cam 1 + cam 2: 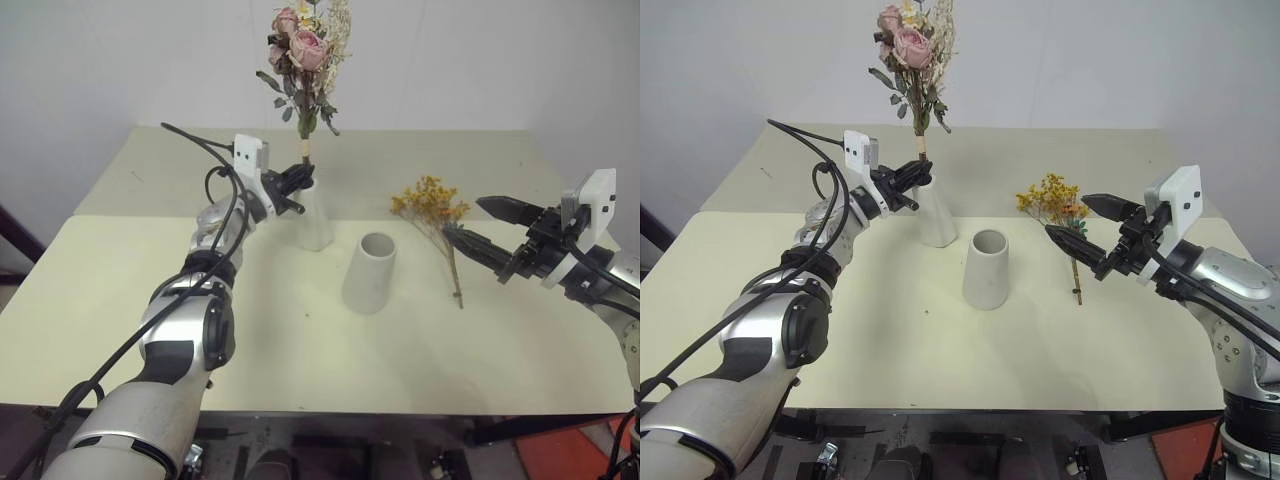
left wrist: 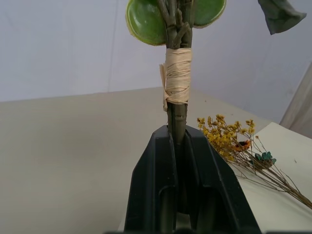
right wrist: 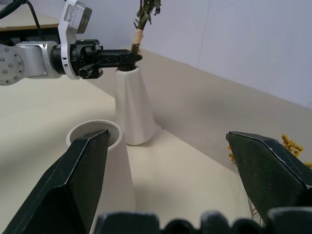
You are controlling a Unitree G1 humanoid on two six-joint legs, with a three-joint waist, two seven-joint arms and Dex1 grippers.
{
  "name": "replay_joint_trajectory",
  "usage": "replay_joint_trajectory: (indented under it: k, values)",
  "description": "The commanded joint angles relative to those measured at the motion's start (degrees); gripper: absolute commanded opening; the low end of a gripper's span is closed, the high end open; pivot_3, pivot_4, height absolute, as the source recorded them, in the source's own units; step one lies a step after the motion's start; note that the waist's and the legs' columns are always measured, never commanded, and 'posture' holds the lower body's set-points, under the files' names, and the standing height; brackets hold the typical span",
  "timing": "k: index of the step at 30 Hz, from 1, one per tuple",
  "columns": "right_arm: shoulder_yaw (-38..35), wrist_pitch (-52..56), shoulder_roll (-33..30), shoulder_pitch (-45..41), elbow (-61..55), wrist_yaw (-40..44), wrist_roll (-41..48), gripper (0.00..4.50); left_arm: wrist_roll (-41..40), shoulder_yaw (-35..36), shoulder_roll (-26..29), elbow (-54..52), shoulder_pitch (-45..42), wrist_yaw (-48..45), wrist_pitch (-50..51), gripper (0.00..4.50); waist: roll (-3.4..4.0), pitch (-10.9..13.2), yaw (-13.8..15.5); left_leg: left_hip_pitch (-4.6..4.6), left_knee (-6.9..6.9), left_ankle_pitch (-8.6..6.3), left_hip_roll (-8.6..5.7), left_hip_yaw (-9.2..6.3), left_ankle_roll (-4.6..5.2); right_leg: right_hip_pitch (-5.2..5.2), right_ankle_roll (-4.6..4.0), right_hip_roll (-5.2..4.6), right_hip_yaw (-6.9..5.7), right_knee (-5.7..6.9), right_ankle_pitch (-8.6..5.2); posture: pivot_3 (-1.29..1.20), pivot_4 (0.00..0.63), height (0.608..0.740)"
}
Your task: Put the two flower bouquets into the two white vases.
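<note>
Nearest the head camera, the left arm runs from the lower left of the frame up toward centre, ending in the left gripper. Its jaws are fully closed on the stem of the pink rose bouquet, gripping just below the beige raffia binding. The bouquet stands upright, its blooms reaching the top edge of the frame. The gripped stem sits directly at the mouth of the slim tall vase, which stands upright on the pale table just left of centre; whether the stem end is inside the neck cannot be told.

Just right of that vase, at frame centre, the short wide vase stands upright and apart from it, mouth open.

Right of centre, the yellow-orange bouquet lies flat on the table, blossoms toward the far side, stems toward the near side.

At the right edge, the right gripper hovers with its jaws spread wide and holds nothing. Its fingertips point toward the yellow-orange bouquet, just beside the blossoms.
</note>
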Motion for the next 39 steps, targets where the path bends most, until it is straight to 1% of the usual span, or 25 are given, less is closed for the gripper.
replay_joint_trajectory:
  k: [1, 15, 17, 18, 24, 25, 26, 28, 30, 34, 36, 38, 39]
  values:
    - [-0.80, -1.80, 0.00, -1.57, -0.73, 0.27, -0.43, 4.50, 0.10, 0.08, 0.48, -1.87, -1.53, 0.53, -0.10, 0.02, 0.00, 0.00, -0.01, 0.00, 0.00, 0.00, 0.00, 0.00, 0.00, 0.00, 0.00, 0.00, 0.00, 0.00, 0.00, 0.00, 0.150, 0.740]
    - [-0.96, -1.83, 1.11, -1.01, -1.14, 0.17, -1.17, 4.50, -0.85, 0.72, -0.30, -2.23, -3.93, -0.08, -0.48, 0.02, 0.00, 0.00, 0.02, -0.02, 0.00, 0.00, 0.00, 0.00, 0.00, -0.01, 0.00, 0.00, 0.00, 0.00, 0.00, 0.00, 0.150, 0.740]
    - [-0.90, -1.89, 1.27, -1.08, -1.09, 0.26, -1.32, 4.50, -0.71, 0.59, -0.15, -2.08, -4.09, -0.34, -0.03, 0.71, 0.00, 0.00, 0.01, -0.01, 0.00, 0.00, 0.00, 0.00, 0.00, 0.00, 0.00, 0.00, 0.00, 0.00, 0.00, 0.00, 0.150, 0.740]
    - [-0.86, -1.90, 1.35, -1.13, -1.05, 0.28, -1.42, 4.50, -0.61, 0.44, -0.05, -2.09, -4.04, -0.75, 0.12, 0.91, 0.00, 0.00, 0.00, -0.01, 0.00, 0.00, 0.00, 0.01, 0.00, 0.00, 0.00, 0.00, 0.00, 0.00, 0.00, 0.00, 0.150, 0.740]
    - [-0.71, -1.97, 1.72, -1.44, -0.74, 0.60, -1.75, 4.50, -0.42, 0.28, 0.27, -2.34, -3.53, -1.31, 0.28, 2.74, 0.00, 0.00, 0.01, -0.01, 0.01, 0.00, 0.00, 0.00, 0.00, 0.00, 0.00, 0.00, 0.00, 0.00, 0.00, 0.00, 0.150, 0.740]
    - [-0.68, -2.00, 1.75, -1.46, -0.69, 0.64, -1.78, 4.50, -0.39, 0.26, 0.31, -2.38, -3.49, -1.33, 0.31, 3.12, 0.00, 0.00, 0.01, -0.01, 0.01, 0.00, 0.00, 0.00, 0.00, 0.00, 0.00, 0.00, 0.00, 0.00, 0.00, 0.00, 0.150, 0.740]
    - [-0.64, -2.05, 1.79, -1.53, -0.58, 0.71, -1.81, 4.50, -0.40, 0.26, 0.41, -2.49, -3.45, -1.41, 0.37, 3.36, 0.00, 0.00, 0.01, -0.01, 0.01, 0.00, 0.00, 0.00, 0.00, 0.00, 0.00, 0.00, 0.00, 0.00, 0.00, 0.00, 0.150, 0.740]
    - [-0.51, -2.15, 1.91, -1.67, -0.48, 0.81, -1.84, 4.50, -0.59, 0.36, 0.71, -2.81, -3.39, -1.72, 0.58, 3.99, 0.00, 0.00, 0.01, -0.01, 0.01, 0.00, 0.00, 0.00, 0.00, 0.00, 0.00, 0.00, 0.00, 0.00, 0.00, 0.00, 0.150, 0.740]
    - [-0.27, -2.26, 2.03, -1.86, -0.32, 0.88, -1.94, 4.50, -0.84, 0.49, 1.10, -3.34, -3.10, -2.12, 0.79, 4.48, 0.00, 0.00, 0.00, -0.01, 0.01, 0.00, 0.00, 0.00, 0.00, 0.00, 0.00, 0.00, 0.00, 0.01, 0.00, 0.00, 0.150, 0.740]
    - [-0.02, -2.33, 2.08, -2.12, -0.03, 1.18, -1.97, 4.50, -1.34, 0.48, 2.23, -5.78, -1.67, -3.37, 1.84, 4.48, 0.00, 0.00, -0.02, 0.00, 0.00, 0.00, 0.00, 0.00, 0.00, 0.00, 0.00, 0.00, 0.00, 0.01, 0.00, 0.00, 0.150, 0.740]
    - [0.19, -2.28, 2.06, -2.24, 0.23, 1.44, -2.06, 4.50, -2.07, 0.17, 3.73, -9.58, 0.03, -5.82, 4.75, 4.48, 0.00, 0.00, -0.15, 0.00, 0.00, 0.00, 0.00, 0.00, 0.00, -0.01, 0.00, 0.00, 0.00, 0.01, 0.00, 0.00, 0.150, 0.740]
    - [0.40, -2.27, 2.08, -2.39, 0.59, 1.72, -2.20, 4.50, -2.93, -0.64, 5.79, -16.01, 3.06, -9.11, 9.27, 4.48, 0.01, 0.00, -0.38, 0.01, 0.00, 0.00, 0.00, -0.01, 0.00, -0.01, 0.00, 0.00, 0.00, 0.02, 0.00, 0.00, 0.150, 0.740]
    - [0.54, -2.21, 2.04, -2.53, 0.88, 1.94, -2.23, 4.50, -3.60, -1.23, 7.18, -21.29, 5.46, -10.14, 12.79, 4.48, 0.01, -0.01, -0.54, 0.02, -0.01, 0.00, 0.01, 0.00, 0.00, -0.01, 0.00, 0.00, 0.01, 0.03, 0.00, 0.00, 0.150, 0.740]
